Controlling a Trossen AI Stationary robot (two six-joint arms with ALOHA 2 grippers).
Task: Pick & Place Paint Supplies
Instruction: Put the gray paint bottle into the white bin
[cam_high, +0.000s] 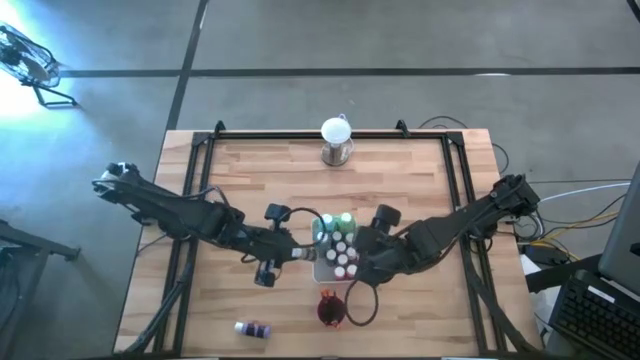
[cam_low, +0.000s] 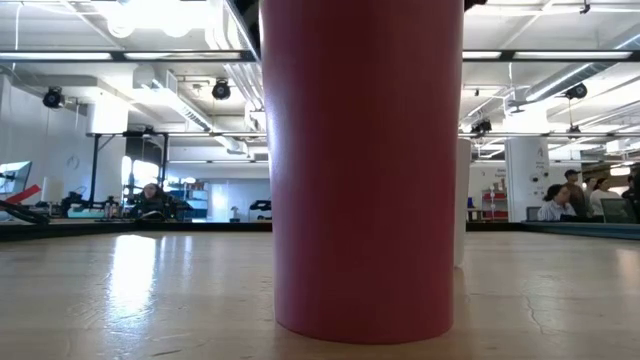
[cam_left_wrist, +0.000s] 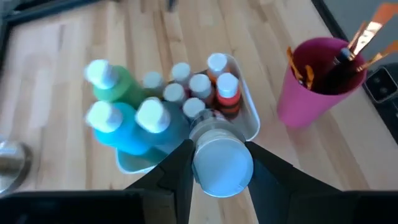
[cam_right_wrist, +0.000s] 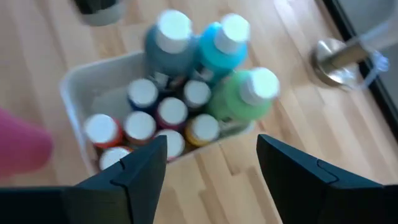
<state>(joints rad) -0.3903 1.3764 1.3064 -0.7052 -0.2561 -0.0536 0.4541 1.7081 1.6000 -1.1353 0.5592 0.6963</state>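
A white tray (cam_high: 322, 270) at mid-table holds several white-capped paint bottles (cam_left_wrist: 199, 87), small ones beside taller green (cam_right_wrist: 242, 99) and teal (cam_right_wrist: 221, 43) ones. My left gripper (cam_high: 297, 253) is at the tray's left side, shut on a white-capped bottle (cam_left_wrist: 222, 165). My right gripper (cam_right_wrist: 211, 168) hovers open at the tray's right side with nothing between its fingers. A dark red cup (cam_left_wrist: 311, 81) with brushes (cam_left_wrist: 360, 37) stands just in front of the tray. One purple bottle (cam_high: 253, 329) lies on its side near the front edge. My left gripper pinches the bottle between its two fingers, which lie on opposite sides just below the white cap (cam_left_wrist: 222, 163). The fingers slant down from the table's left. The cap end points back toward the wrist and the body tilts down toward the tray's corner; whether the bottle touches the tray I cannot tell.
A white globe on a metal base (cam_high: 337, 140) stands at the far edge, centre. In the low view the red cup (cam_low: 365, 170) blocks the middle of the table. Bare wood lies left and right of the tray.
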